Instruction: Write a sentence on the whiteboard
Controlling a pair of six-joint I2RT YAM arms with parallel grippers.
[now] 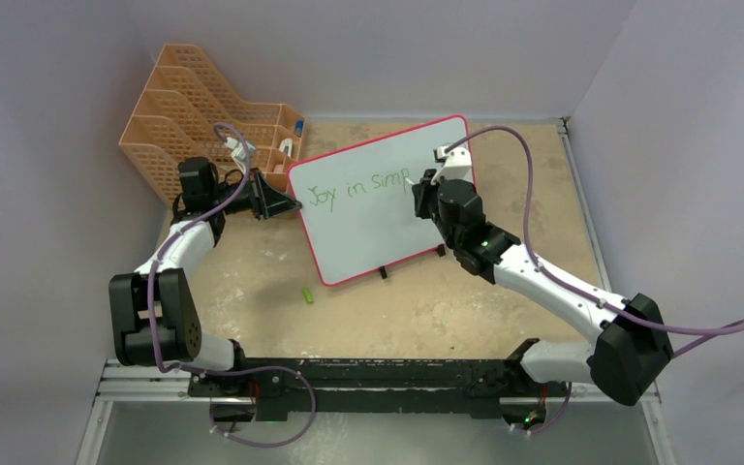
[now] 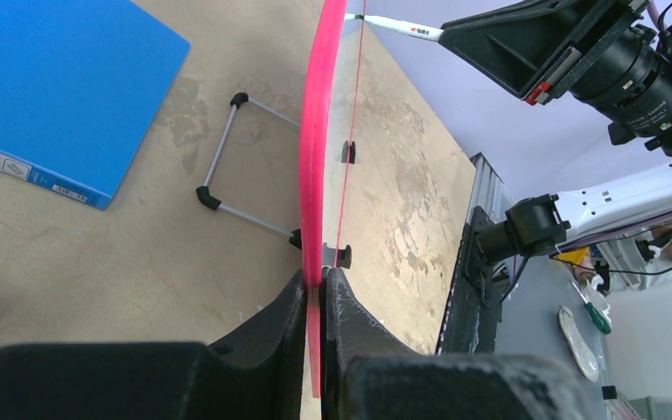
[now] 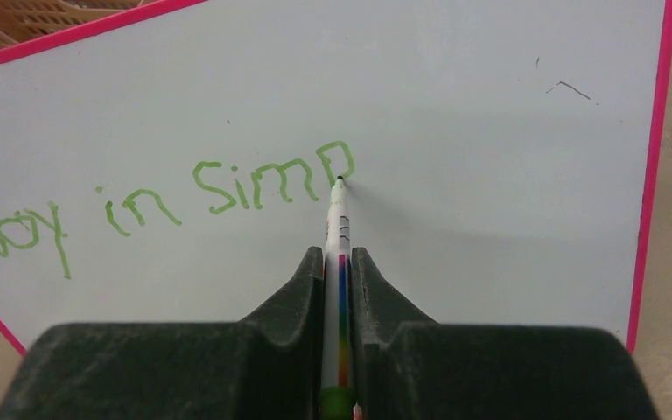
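Observation:
The whiteboard (image 1: pixel 368 228) with its pink-red frame stands tilted on black feet mid-table. Green writing on it (image 1: pixel 360 188) reads "Joy in simp" in one line, also in the right wrist view (image 3: pixel 227 188). My left gripper (image 1: pixel 289 204) is shut on the board's left edge (image 2: pixel 316 175); its jaws pinch the pink frame (image 2: pixel 321 278). My right gripper (image 1: pixel 417 190) is shut on a white marker (image 3: pixel 337 219) with a rainbow stripe. The marker tip touches the board at the "p". The marker also shows in the left wrist view (image 2: pixel 398 28).
An orange mesh file organizer (image 1: pixel 194 107) stands at the back left. A green marker cap (image 1: pixel 306 294) lies on the table in front of the board. A blue folder (image 2: pixel 57 87) lies behind the board. A black rail (image 1: pixel 368 378) runs along the near edge.

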